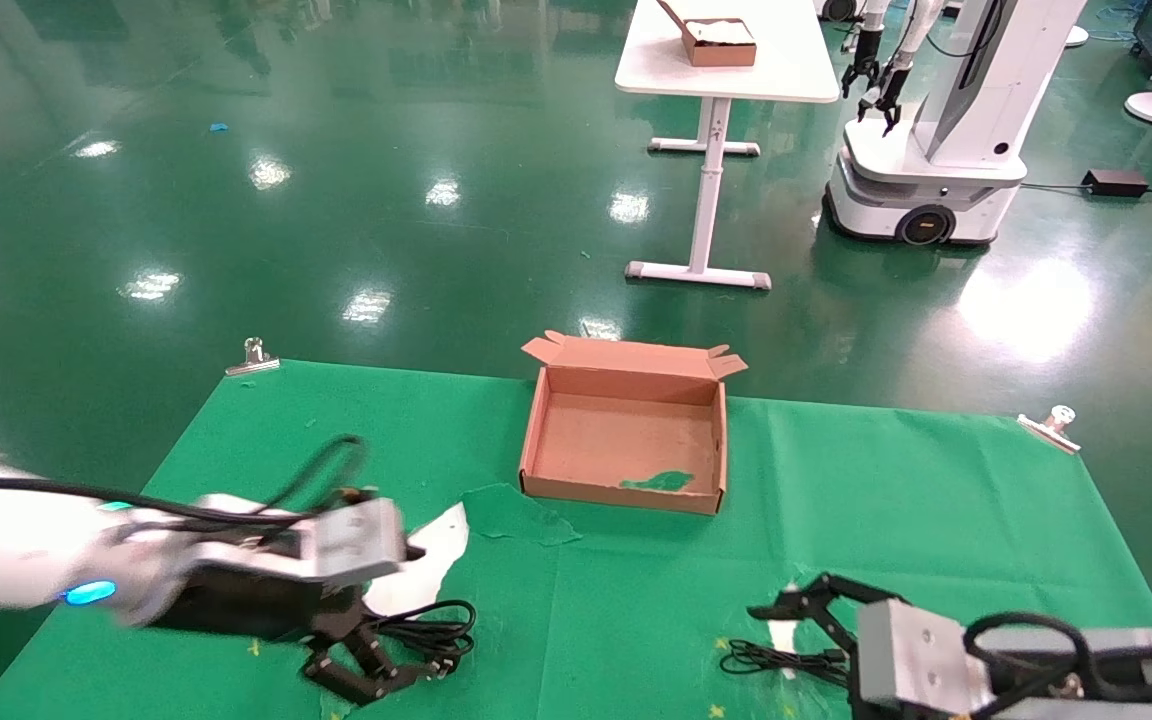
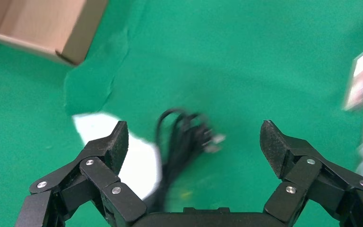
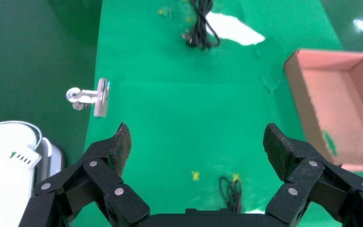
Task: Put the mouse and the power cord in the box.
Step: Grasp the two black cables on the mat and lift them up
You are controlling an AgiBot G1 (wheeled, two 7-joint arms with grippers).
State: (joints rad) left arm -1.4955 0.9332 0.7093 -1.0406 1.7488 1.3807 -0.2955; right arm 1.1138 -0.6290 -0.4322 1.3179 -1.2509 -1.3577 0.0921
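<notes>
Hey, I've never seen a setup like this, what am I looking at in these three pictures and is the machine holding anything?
This is a two-armed robot working at a table covered in green cloth. The wide picture comes from a camera on its head, looking down; the other two come from cameras on its wrists, each looking out past that arm's black fingers.

The left gripper hangs open just above the power cord, a coiled black cable lying partly on a torn white patch in the cloth. The left wrist picture shows the same cord between the spread fingers, not yet gripped.

The right gripper is also open and holds nothing. A thin bundled cable lies just under it; I can't make out the mouse itself.

The cardboard box sits open and empty farther back. Metal clips pin the cloth's corners.
</notes>
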